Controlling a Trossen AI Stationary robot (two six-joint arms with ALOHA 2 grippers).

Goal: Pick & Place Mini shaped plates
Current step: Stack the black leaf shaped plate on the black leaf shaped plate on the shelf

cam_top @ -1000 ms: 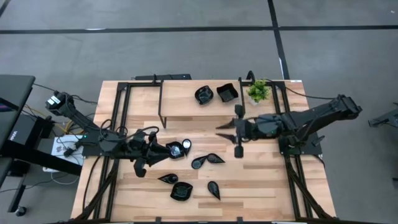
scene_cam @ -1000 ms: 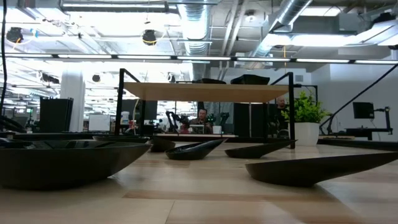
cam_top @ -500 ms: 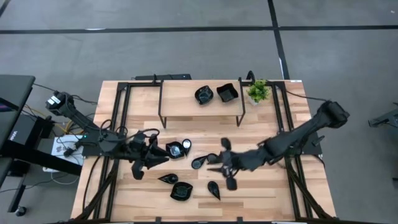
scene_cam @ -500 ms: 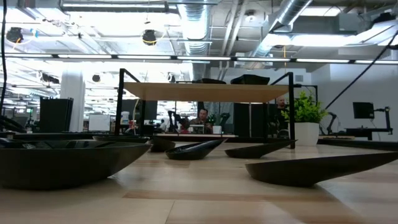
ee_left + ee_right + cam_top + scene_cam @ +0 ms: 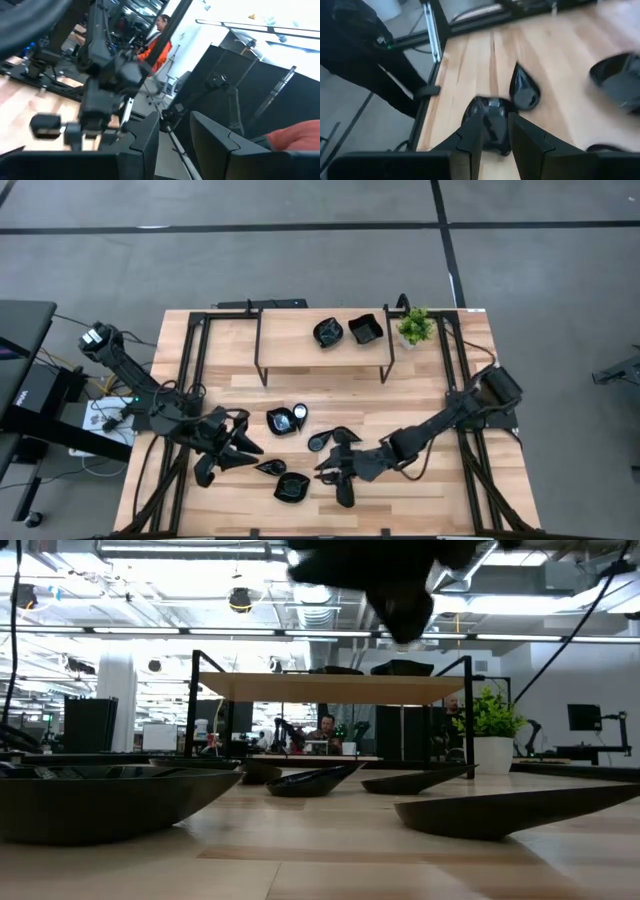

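Lying scattered over the near half of the table (image 5: 420,395), the mini shaped plates are glossy black dishes in several forms. A scalloped round dish (image 5: 290,488) sits nearest the table's front edge, a small teardrop (image 5: 268,468) just beside it, a leaf dish (image 5: 343,485) to its other side, a paired teardrop (image 5: 322,441) farther in, and a dish with a pale centre (image 5: 283,420) between the arms. Two more, a round dish (image 5: 327,332) and a square dish (image 5: 365,329), stand on the raised shelf (image 5: 300,345), near a small potted plant (image 5: 415,326); judged from this, the shelf is the drop-off point and the loose dishes await transfer.

Right gripper (image 5: 335,470): low over the leaf dish, angled down. Its wrist view shows both fingers (image 5: 472,137) slightly apart, straddling a dark dish (image 5: 490,122) that lies just past the tips, with a teardrop (image 5: 524,92) beyond. Whether the tips touch the dish cannot be told; nothing appears lifted. The posture reads as an approach for a pinch on the rim.

Left gripper (image 5: 240,450): near the small teardrop, fingers (image 5: 145,142) a narrow gap apart, holding nothing visible, pointed out across the room.
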